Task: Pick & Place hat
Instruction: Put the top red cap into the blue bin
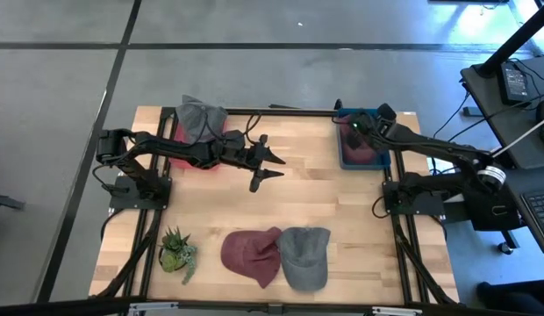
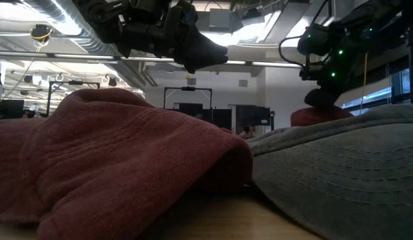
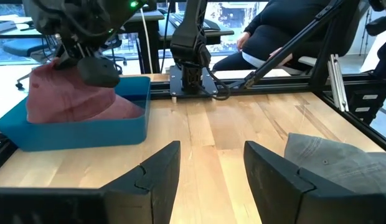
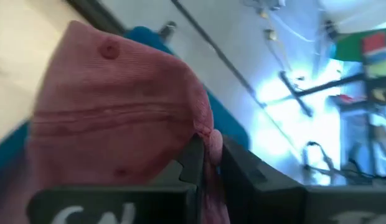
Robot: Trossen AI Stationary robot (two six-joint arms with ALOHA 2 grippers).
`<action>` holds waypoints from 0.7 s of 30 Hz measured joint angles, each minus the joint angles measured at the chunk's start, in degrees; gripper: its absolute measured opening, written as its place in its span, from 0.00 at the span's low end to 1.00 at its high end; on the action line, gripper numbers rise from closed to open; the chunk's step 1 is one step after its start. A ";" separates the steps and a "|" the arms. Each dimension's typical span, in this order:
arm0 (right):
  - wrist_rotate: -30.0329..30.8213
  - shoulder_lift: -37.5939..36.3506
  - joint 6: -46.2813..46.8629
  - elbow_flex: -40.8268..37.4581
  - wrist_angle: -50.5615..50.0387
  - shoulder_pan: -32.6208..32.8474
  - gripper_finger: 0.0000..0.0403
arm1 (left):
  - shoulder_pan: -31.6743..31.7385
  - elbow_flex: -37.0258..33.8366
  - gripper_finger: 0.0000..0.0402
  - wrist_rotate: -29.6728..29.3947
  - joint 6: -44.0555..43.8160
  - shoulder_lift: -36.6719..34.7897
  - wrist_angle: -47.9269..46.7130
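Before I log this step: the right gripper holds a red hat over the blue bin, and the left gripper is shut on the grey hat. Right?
Not quite. The left gripper is open and empty, above bare table; the left wrist view shows its fingers apart, with the grey hat lying off to one side. The rest stands: the right gripper pinches a red hat over the blue bin.

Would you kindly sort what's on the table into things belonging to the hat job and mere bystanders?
Job:
- dark red cloth cap
- grey cloth cap
- blue plastic bin holding a red cap
- right end effector
- left end effector

Bystanders:
- small green potted plant
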 joint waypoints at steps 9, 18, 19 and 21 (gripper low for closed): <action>2.28 1.83 -1.82 0.00 2.32 -2.38 0.10 | -0.02 0.00 0.44 -1.19 0.00 0.00 0.02; 1.75 2.28 -3.83 0.00 7.24 -3.72 0.17 | -0.02 0.00 0.43 -2.51 -0.03 0.00 0.02; 1.41 2.28 -4.41 0.00 7.25 -3.95 0.19 | -0.02 0.00 0.44 -2.52 -0.03 0.00 0.02; 0.32 2.28 -5.47 0.00 7.21 -4.45 0.23 | 0.00 0.00 0.44 -2.54 -0.02 0.00 0.02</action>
